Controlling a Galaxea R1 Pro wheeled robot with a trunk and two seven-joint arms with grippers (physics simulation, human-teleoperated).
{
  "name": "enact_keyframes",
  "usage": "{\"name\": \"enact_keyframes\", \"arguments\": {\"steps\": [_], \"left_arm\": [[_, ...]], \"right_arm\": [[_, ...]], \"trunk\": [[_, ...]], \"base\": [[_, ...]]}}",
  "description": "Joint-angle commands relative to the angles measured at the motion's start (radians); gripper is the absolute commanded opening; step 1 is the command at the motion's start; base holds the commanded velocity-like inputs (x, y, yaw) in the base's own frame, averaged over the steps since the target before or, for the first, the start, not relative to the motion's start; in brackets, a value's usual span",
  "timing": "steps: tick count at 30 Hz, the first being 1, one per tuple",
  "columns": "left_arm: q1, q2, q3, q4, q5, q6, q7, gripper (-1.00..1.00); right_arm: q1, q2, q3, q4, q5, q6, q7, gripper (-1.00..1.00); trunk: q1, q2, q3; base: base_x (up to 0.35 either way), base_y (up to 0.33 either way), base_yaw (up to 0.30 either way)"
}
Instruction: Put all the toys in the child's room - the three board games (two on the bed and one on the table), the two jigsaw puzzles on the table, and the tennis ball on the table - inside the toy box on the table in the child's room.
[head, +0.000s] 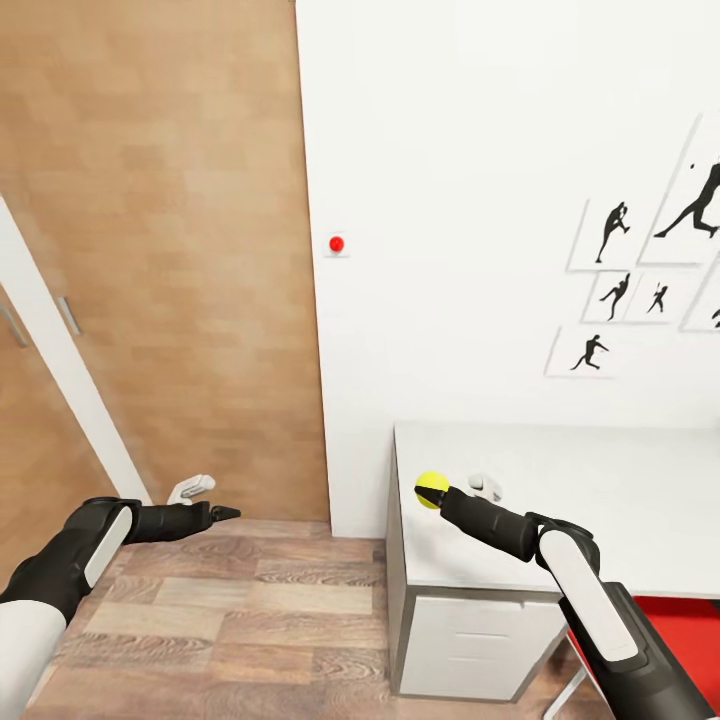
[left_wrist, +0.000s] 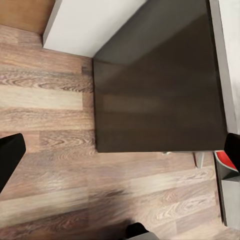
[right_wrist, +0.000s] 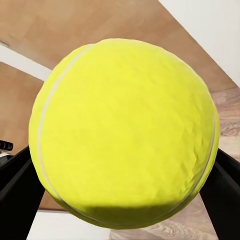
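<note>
Tennis ball (right_wrist: 122, 132): I have it clamped in the right pincer (head: 436, 491), lower centre of the head view, above the bench (head: 600, 500) corner.
Handling: light, round, slightly fuzzy I'd judge; grip across its middle so it can't roll out.
Left pincer (head: 226, 514): lower left over the floor (head: 250, 620), fingers apart, empty.
</note>
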Motion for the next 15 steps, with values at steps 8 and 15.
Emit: {"name": "enact_keyframes", "arguments": {"steps": [8, 15], "left_arm": [[-0.001, 0.0, -0.001, 0.0, 0.001, 0.004, -0.001, 1.0], [-0.001, 0.0, -0.001, 0.0, 0.002, 0.004, -0.001, 1.0]], "right_arm": [[-0.001, -0.001, -0.001, 0.001, -0.002, 0.0, -0.003, -1.0], [-0.001, -0.002, 0.0, 0.01, 0.002, -0.056, -0.004, -1.0]], "trunk": [[0.001, -0.002, 0.004], [0.001, -0.002, 0.004]], "base": [[-0.007, 0.001, 0.008], [0.0, 0.0, 0.0]]}}
